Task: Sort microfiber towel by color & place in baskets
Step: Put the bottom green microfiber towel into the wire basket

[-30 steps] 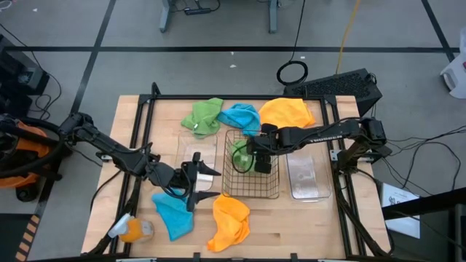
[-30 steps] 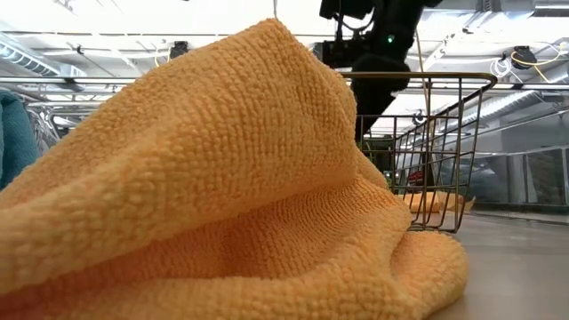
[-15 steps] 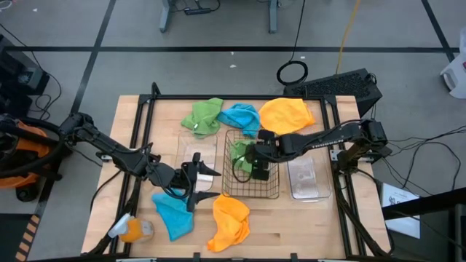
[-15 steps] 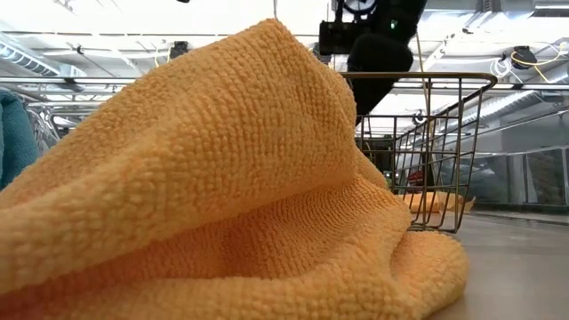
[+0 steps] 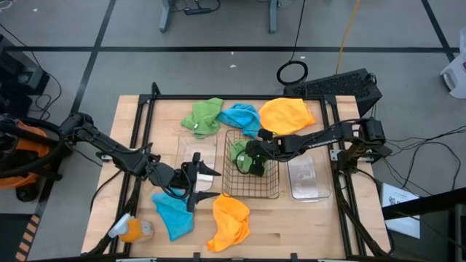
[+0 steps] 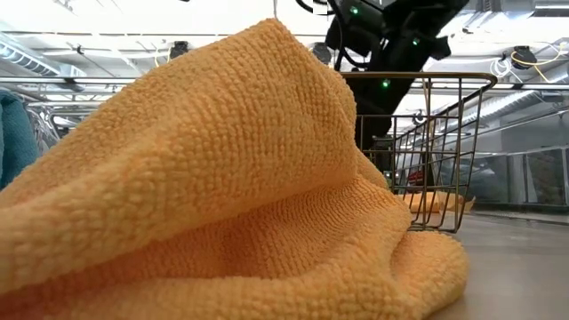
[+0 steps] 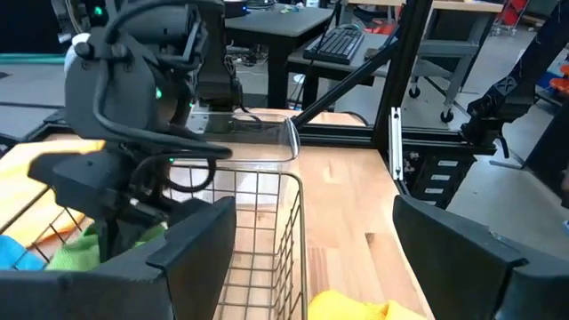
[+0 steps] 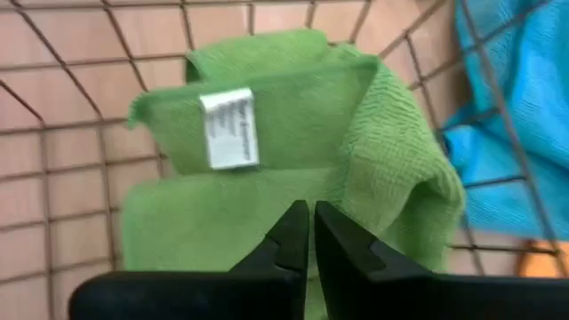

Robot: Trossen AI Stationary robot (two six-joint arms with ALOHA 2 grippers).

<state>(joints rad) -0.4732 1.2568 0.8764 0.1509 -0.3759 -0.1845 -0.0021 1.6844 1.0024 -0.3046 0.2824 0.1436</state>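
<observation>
From above, the right gripper [image 5: 253,161] sits inside the wire mesh basket [image 5: 251,191], over the green towel [image 5: 239,155] lying there. The left gripper [image 5: 200,181] waits beside the basket, fingers spread.

Table level: an orange towel [image 6: 204,196] fills the foreground.

Right wrist: the fingertips [image 8: 289,233] are pressed together with nothing between them, the green cloth just beyond. It looks soft, light and floppy; a raised fold would probably give the best pinch.

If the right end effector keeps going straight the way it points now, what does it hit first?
Most likely the green towel lying in the wire mesh basket. The right end effector is shut and aimed straight at it; how far off is unclear.
</observation>
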